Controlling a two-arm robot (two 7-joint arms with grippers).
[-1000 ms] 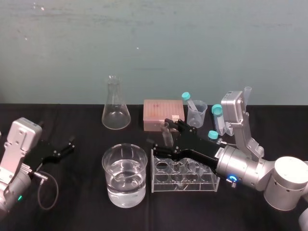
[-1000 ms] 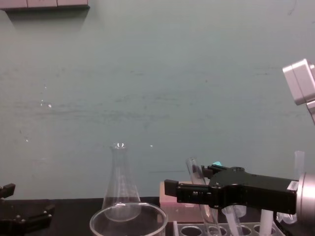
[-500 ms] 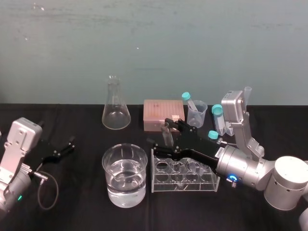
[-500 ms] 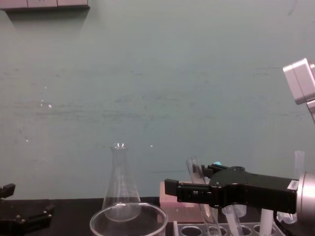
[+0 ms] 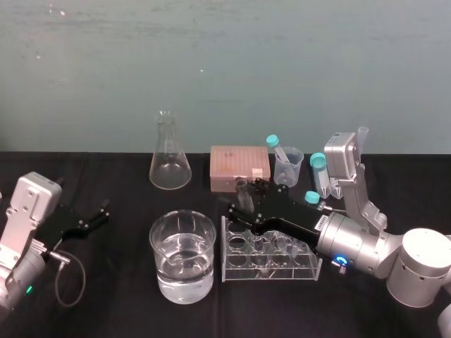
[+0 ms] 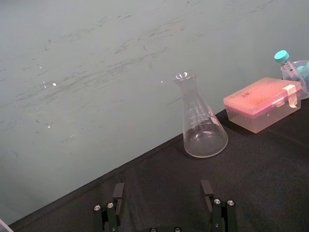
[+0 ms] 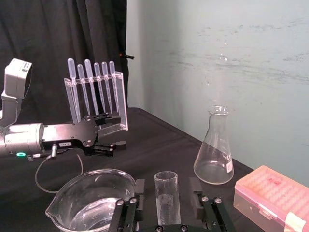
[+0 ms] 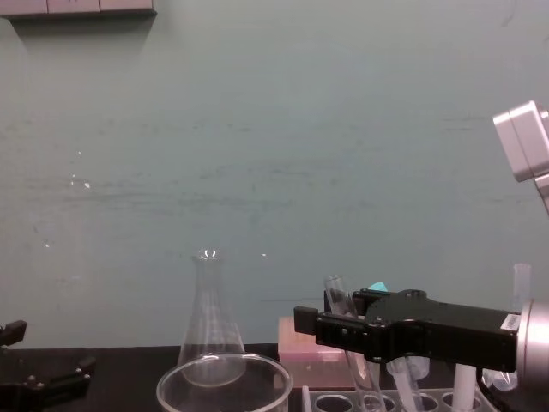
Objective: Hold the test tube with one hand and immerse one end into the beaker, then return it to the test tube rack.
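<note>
the test tube (image 5: 243, 191) stands tilted in the second hole from the left in the back row of the test tube rack (image 5: 271, 274), between the spread fingers of the right claw (image 5: 244, 200), with a gap on each side. the beaker (image 5: 158, 260) sits just left of the rack. the left claw (image 5: 95, 217) rests spread at the left of the surface (image 5: 120, 303).

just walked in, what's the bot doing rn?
The right gripper sits at the test tube rack, fingers open either side of the test tube, not clamping it. The tube stands in the rack's second hole from the beaker, which holds clear liquid. The left gripper is parked open, far left.
</note>
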